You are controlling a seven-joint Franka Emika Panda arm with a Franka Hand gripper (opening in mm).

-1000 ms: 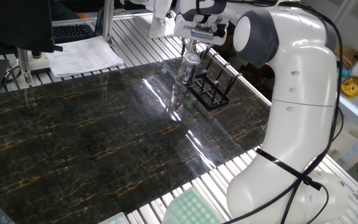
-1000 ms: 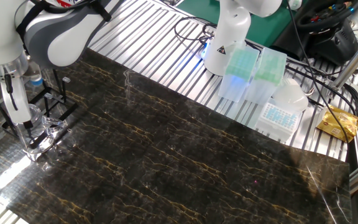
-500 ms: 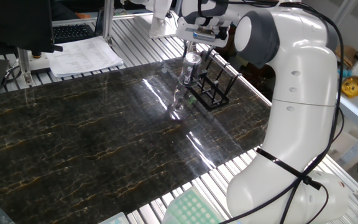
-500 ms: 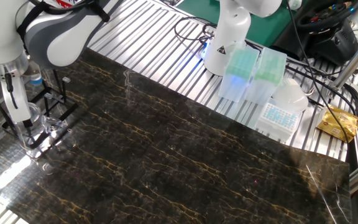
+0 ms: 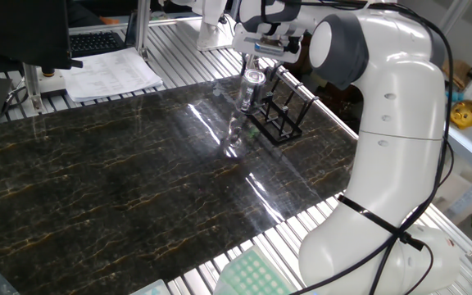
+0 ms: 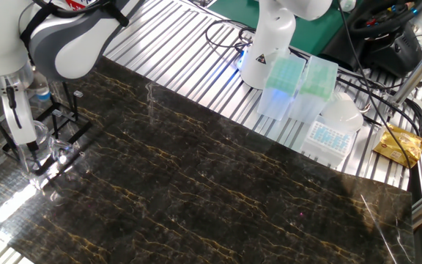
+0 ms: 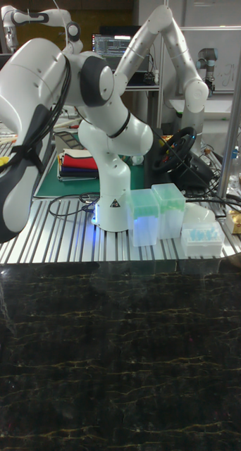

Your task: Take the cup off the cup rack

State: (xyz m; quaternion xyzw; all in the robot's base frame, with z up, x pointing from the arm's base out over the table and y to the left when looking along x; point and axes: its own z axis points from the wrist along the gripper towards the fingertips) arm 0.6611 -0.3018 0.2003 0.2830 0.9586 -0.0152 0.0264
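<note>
Surface: dark marble-patterned tabletop (image 5: pixel 121 188) set over ribbed aluminium rails, with papers (image 5: pixel 111 75) at the far edge.
One fixed view, cup: the cup (image 5: pixel 252 88) is upright, just left of the cup rack (image 5: pixel 277 121); a second ago it sat in much the same place, so it has not been raised.
One fixed view, gripper: the gripper (image 5: pixel 256 70) is at the cup's rim from above, fingers open.
Other fixed view, cup: the cup (image 6: pixel 39 143) appears beside the black bars of the cup rack (image 6: pixel 64 125), with no upward shift here.
Other fixed view, gripper: one white finger (image 6: pixel 22 126) runs down to the rim; the gripper is open.
Tall fixed view: neither cup nor rack shows, only the arm's body (image 7: pixel 36 120) and pipette-tip boxes (image 7: pixel 159 211).
Meaning: the cup is not held, and no lift-off is under way.
</note>
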